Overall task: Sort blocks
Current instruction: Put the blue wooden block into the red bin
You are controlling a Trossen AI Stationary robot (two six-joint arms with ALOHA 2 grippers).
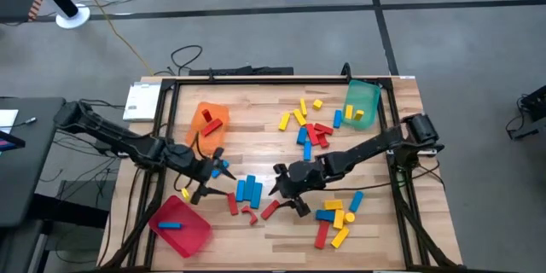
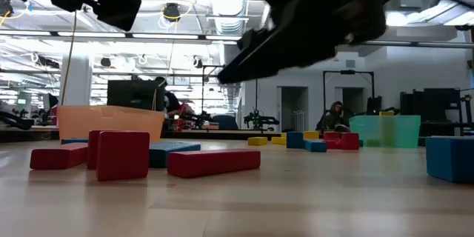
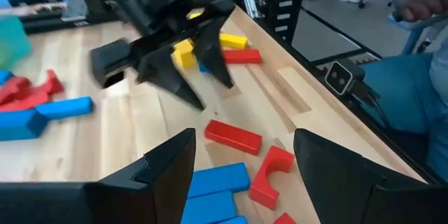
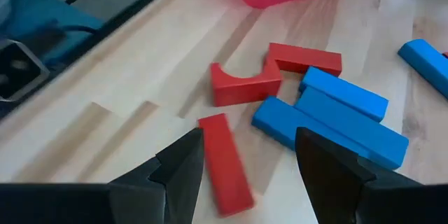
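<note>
Blocks (image 1: pixel 311 128) in red, blue and yellow lie scattered over the wooden table (image 1: pixel 256 239), some already in trays. At the left, a red tray (image 1: pixel 194 237) holds a blue block and an orange tray (image 1: pixel 198 111) holds red ones. The left gripper (image 1: pixel 208 181) hovers open and empty beside three blue bars (image 1: pixel 248 189). The right gripper (image 1: pixel 288 194) hangs open over a red bar (image 4: pixel 225 162). At the right, a green tray (image 1: pixel 365 94) holds yellow pieces.
</note>
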